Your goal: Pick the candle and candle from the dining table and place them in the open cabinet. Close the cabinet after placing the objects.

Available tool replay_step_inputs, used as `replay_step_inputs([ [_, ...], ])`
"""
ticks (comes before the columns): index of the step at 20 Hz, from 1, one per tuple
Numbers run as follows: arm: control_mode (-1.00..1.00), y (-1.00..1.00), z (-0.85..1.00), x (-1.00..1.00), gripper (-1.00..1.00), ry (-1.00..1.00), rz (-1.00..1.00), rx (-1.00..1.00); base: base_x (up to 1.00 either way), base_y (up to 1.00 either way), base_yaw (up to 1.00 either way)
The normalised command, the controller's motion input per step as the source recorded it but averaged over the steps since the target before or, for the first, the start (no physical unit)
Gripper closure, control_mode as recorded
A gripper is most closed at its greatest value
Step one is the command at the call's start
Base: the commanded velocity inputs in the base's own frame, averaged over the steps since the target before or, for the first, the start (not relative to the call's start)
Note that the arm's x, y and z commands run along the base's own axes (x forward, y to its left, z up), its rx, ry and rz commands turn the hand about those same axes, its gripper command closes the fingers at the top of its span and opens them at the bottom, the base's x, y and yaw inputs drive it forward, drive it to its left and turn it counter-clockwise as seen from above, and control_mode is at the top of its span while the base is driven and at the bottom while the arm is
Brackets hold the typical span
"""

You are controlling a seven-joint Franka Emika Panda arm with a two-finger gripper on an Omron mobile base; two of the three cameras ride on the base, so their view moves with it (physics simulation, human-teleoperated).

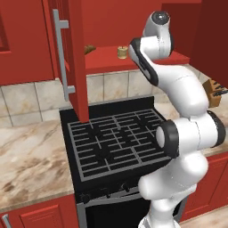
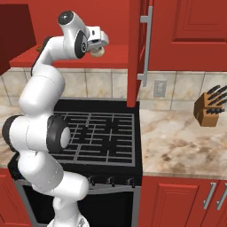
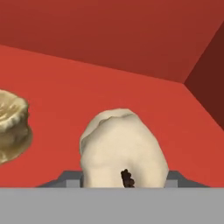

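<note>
Candle wax is soft and light, so the pale cream candle (image 3: pixel 124 146) likely weighs almost nothing and can dent if pinched too hard. It looks smooth, so it may slip a bit. The best place to hold it seems to be its round sides, low down near the base, and that is about where the gripper (image 2: pixel 98 49) has it. The claw is closed on this cream candle, with the candle sitting between the two tips in the hand view.

The robot holds it up at the open cabinet (image 1: pixel 111 26), just over the red shelf (image 3: pixel 87 92). The other candle, the golden-tan candle (image 1: pixel 122 52), already stands on that shelf, a little to the side of the cream one. A brown lump (image 1: pixel 89 49) lies farther along the shelf, near the open door (image 1: pixel 78 58).

The shelf looks flat, hard and bare where the cream candle would go, so it should stand well there. There is room between the golden-tan candle and the dark red side wall (image 3: pixel 208 83).

Below the cabinet is a black stove (image 1: pixel 113 142) with a grate. Marbled stone counter (image 2: pixel 181 142) runs on both sides. A knife block (image 2: pixel 210 108) stands on the counter, well apart from the arm. The cabinet doors have long silver handles (image 2: pixel 145 44) and are not yet shut.
</note>
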Motion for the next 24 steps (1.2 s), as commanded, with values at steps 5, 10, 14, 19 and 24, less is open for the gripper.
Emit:
replay_step_inputs([
  [5, -1.0, 0.0, -0.32, 0.39, 1.0, 0.11, 0.0, 0.01, 0.0, 0.0, 0.0],
  [10, -1.0, 0.0, -0.4, 0.15, 1.0, 0.12, 0.0, 0.02, 0.0, 0.0, 0.0],
  [14, -1.0, 0.0, -0.42, 0.1, -1.0, 0.09, 0.0, 0.02, 0.0, 0.0, 0.0],
  [19, -1.0, 0.0, -0.22, 0.0, -1.0, -0.04, 0.0, 0.02, 0.0, 0.0, 0.0],
  [24, -1.0, 0.0, 0.0, 0.01, -1.0, -0.2, 0.0, 0.0, 0.0, 0.0, 0.0],
])
